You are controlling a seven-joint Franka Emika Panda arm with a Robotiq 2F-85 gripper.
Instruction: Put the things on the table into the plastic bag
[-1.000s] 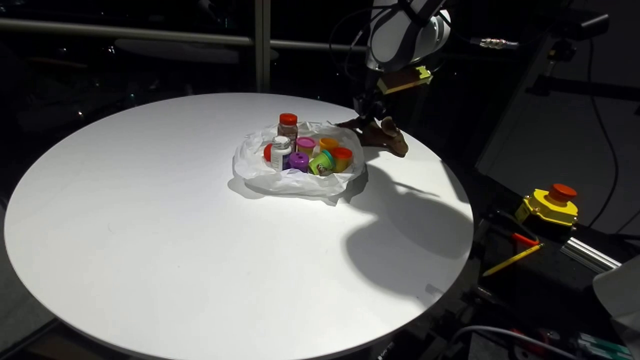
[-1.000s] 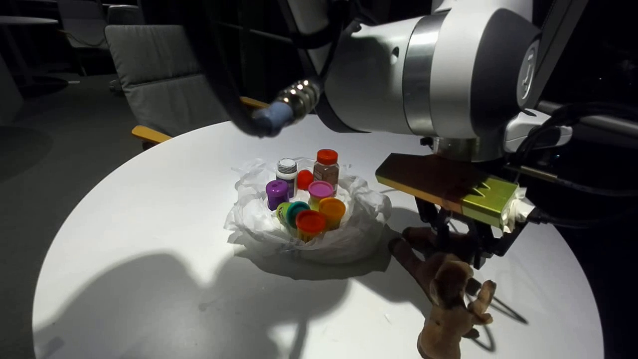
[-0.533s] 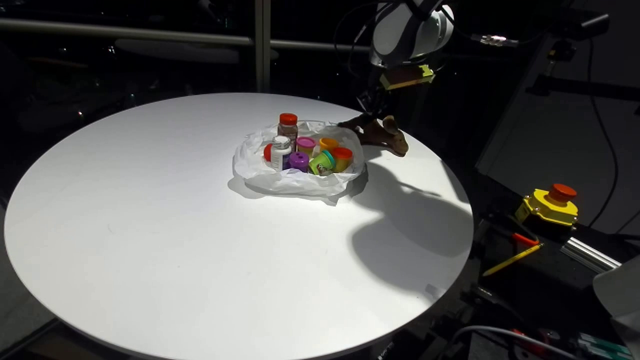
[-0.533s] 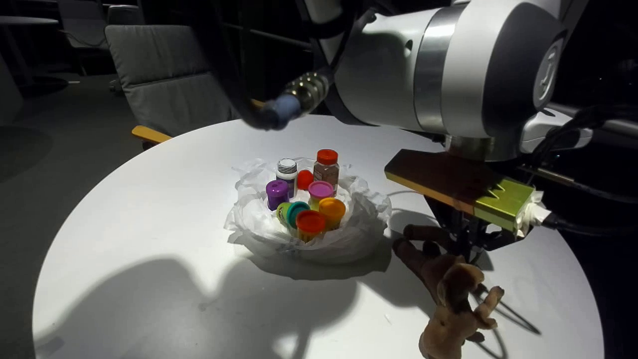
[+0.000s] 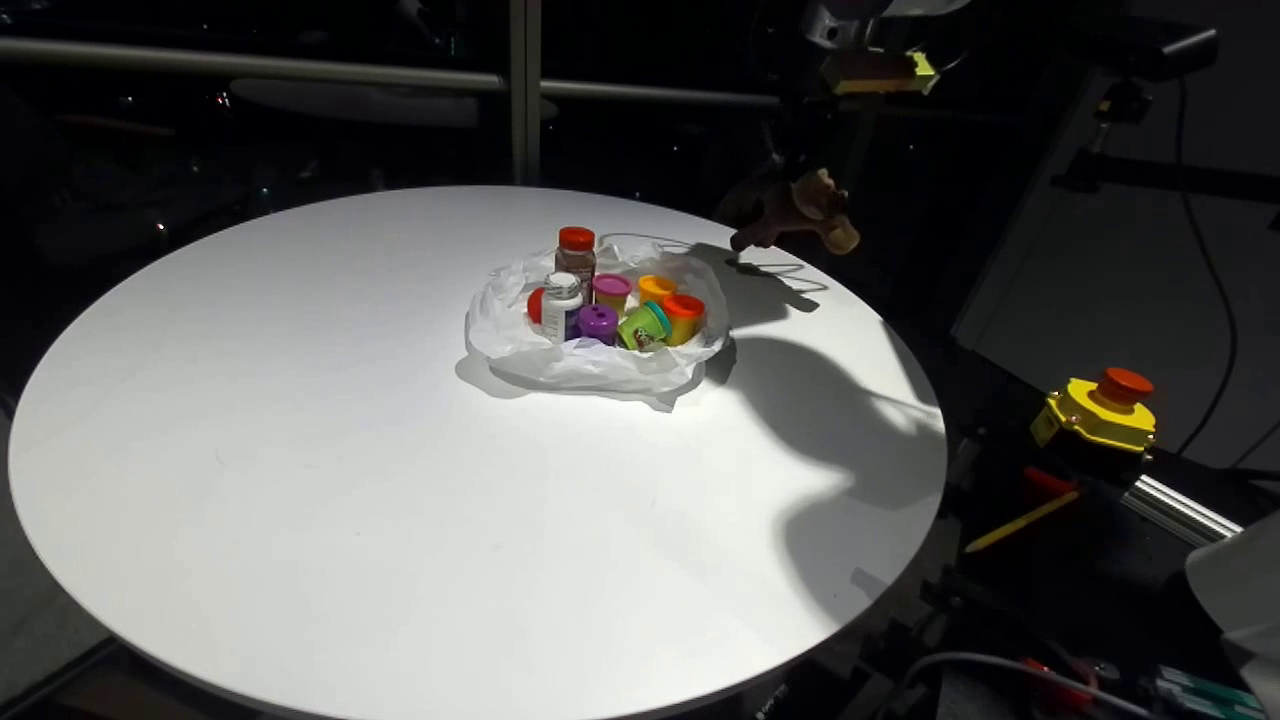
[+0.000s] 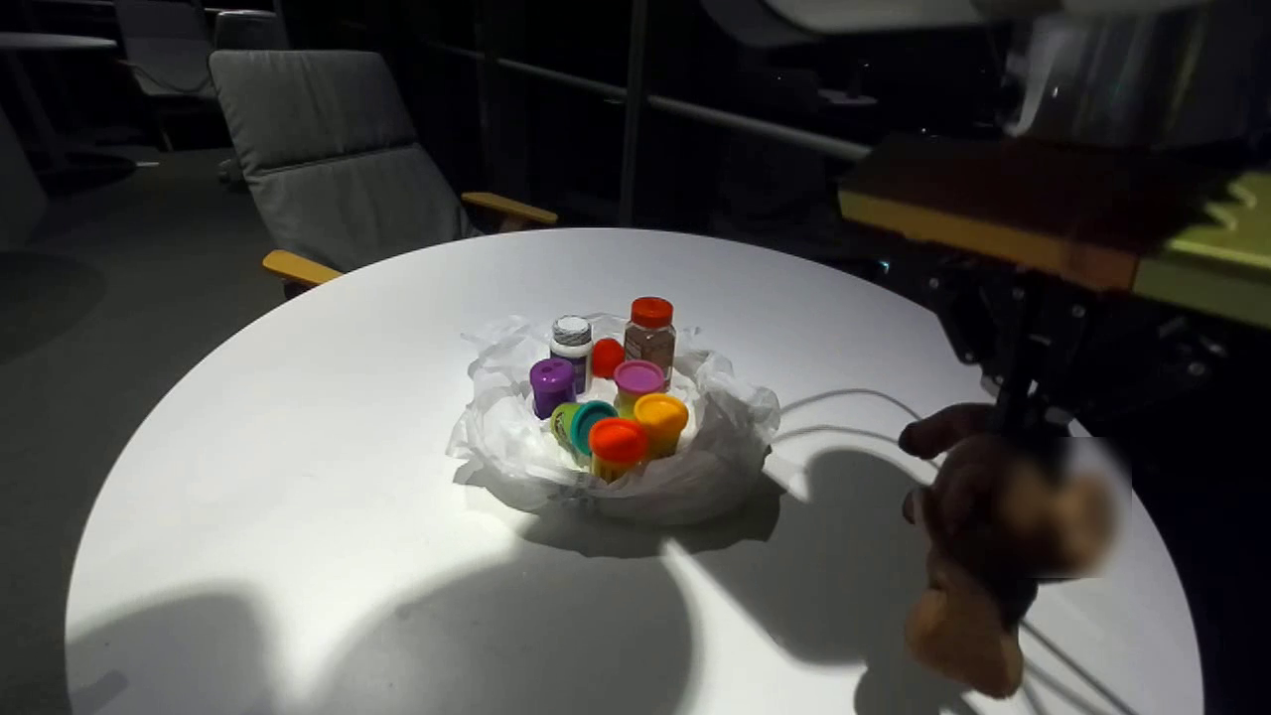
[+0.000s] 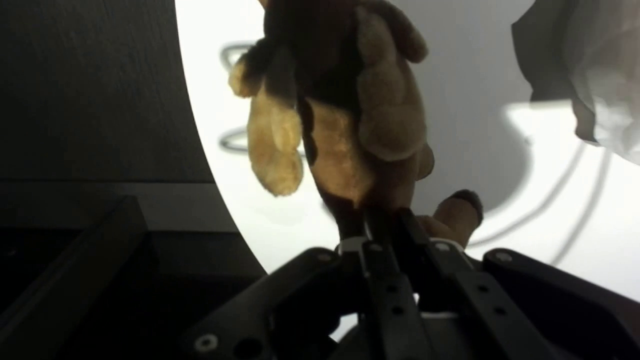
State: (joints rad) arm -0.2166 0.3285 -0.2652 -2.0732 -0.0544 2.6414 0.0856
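In an exterior view, table (image 5: pixel 300 480) open across left and bottom, gripper (image 7: pixel 389 222) clenched on plush toy (image 5: pixel 795 215), aloft near the table's upper-right edge, central plastic bag (image 5: pixel 590 372) holding white bottle (image 5: pixel 560 312), red-capped jar (image 5: pixel 576 258), colored tubs (image 5: pixel 684 318)

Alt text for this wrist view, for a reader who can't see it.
Black robot fingers at the bottom are closed on a brown plush toy, holding it above the white tabletop. Part of the whitish plastic bag shows at upper right; the left is dark.
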